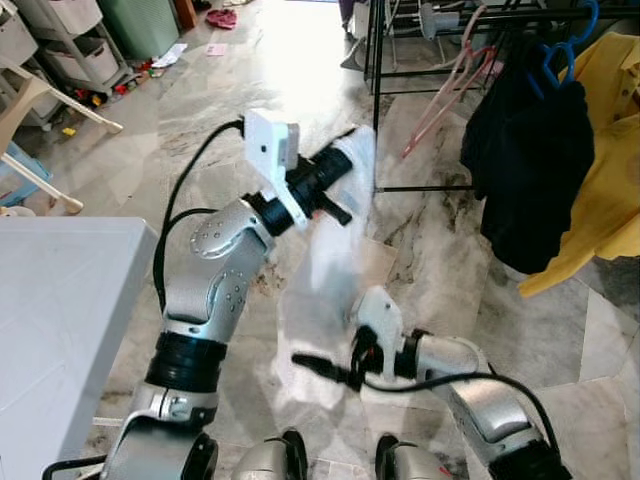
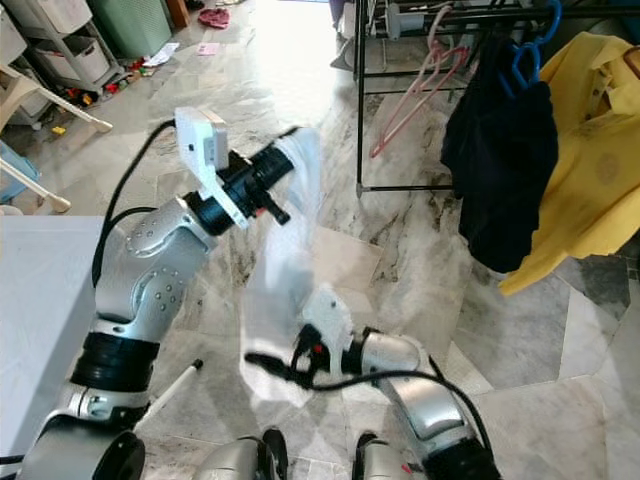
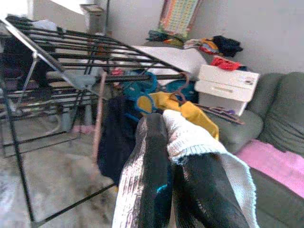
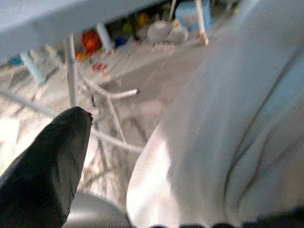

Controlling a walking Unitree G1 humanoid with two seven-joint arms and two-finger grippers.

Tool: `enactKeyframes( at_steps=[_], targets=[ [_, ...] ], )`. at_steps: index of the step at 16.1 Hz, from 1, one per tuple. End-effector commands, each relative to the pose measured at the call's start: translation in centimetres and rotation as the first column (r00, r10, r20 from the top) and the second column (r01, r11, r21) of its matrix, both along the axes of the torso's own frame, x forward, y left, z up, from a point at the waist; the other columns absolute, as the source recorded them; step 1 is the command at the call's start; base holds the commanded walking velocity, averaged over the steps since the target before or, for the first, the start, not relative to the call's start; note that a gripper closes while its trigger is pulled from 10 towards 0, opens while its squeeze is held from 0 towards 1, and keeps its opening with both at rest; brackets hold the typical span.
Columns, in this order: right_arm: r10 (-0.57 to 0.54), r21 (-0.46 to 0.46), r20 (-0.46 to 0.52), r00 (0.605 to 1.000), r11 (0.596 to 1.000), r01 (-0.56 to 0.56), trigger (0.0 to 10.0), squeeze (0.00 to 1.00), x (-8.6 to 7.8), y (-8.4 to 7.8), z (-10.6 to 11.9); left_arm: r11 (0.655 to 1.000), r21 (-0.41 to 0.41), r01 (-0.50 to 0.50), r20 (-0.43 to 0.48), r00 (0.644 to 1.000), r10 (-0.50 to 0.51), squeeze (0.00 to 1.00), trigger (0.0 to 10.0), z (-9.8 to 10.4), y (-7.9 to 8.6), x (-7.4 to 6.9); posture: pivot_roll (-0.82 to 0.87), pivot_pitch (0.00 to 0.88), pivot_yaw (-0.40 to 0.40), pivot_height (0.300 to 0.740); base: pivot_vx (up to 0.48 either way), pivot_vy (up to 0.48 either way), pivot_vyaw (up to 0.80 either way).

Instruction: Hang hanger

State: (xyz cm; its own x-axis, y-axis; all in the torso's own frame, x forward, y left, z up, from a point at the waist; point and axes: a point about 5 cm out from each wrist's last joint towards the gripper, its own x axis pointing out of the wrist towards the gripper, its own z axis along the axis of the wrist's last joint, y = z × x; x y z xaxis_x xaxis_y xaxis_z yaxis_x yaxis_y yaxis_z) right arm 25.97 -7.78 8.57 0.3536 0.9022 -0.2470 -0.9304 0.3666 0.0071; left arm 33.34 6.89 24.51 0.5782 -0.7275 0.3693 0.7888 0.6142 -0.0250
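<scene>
Held up near the black drying rack (image 1: 420,60), the left pincer (image 3: 175,180) is clamped tight on the top of a white garment (image 1: 325,290), while the right pincer (image 1: 310,365) touches its lower edge, its gap unreadable.

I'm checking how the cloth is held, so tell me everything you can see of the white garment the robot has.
The white garment is thin pale fabric, hanging lengthwise in mid-air above the marble floor. The left gripper is shut on its ribbed upper edge; the right gripper is at its lower end. It hangs apart from the drying rack. No hanger is visible in it.
</scene>
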Motion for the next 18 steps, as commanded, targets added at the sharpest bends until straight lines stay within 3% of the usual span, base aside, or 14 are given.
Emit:
enactKeyframes(
  at_steps=[1,3,5,7,13,15,18],
  targets=[
    [0.038,-0.046,-0.024,0.999,0.998,-0.039,10.0,0.0,-0.7,0.3,-0.8,0.999,-0.006,-0.036,0.048,0.998,0.036,0.0,10.0,1.0,0.5,0.2,-0.04,0.198,0.115,0.74,0.0,0.0,0.0],
    [-0.012,-0.164,-0.022,1.0,0.986,0.008,10.0,0.0,-0.5,-0.8,-2.2,0.997,0.039,-0.074,0.048,0.996,0.072,0.0,10.0,0.6,0.7,0.6,-0.04,0.199,0.116,0.74,0.0,0.0,0.0],
    [-0.131,-0.272,0.048,0.99,0.952,0.139,10.0,0.0,0.7,-2.5,-3.2,0.991,0.094,-0.095,0.062,0.994,0.089,0.0,10.0,0.1,0.7,0.7,-0.04,0.2,0.114,0.74,0.0,0.0,0.0],
    [-0.216,-0.316,0.084,0.973,0.92,0.232,10.0,0.0,1.3,-3.7,-3.5,0.979,0.148,-0.138,0.071,0.989,0.128,0.0,10.0,-0.5,1.0,1.0,-0.04,0.201,0.114,0.74,0.0,0.0,0.0],
    [-0.248,-0.383,0.074,0.966,0.887,0.257,10.0,0.0,0.2,-4.6,-5.3,0.955,0.22,-0.2,0.085,0.979,0.185,0.0,10.0,-1.0,1.7,1.8,-0.04,0.204,0.118,0.74,0.0,0.0,0.0],
    [-0.292,-0.419,0.068,0.954,0.859,0.293,10.0,0.0,-0.1,-5.7,-6.0,0.938,0.253,-0.236,0.106,0.971,0.215,0.0,10.0,-1.2,2.2,2.1,-0.04,0.203,0.118,0.74,0.0,0.0,0.0],
    [-0.324,-0.408,0.095,0.941,0.85,0.333,10.0,0.0,-0.3,-6.5,-6.0,0.925,0.284,-0.253,0.117,0.967,0.228,0.0,10.0,-1.6,2.4,2.3,-0.04,0.203,0.118,0.74,0.0,0.0,0.0]
  ],
)
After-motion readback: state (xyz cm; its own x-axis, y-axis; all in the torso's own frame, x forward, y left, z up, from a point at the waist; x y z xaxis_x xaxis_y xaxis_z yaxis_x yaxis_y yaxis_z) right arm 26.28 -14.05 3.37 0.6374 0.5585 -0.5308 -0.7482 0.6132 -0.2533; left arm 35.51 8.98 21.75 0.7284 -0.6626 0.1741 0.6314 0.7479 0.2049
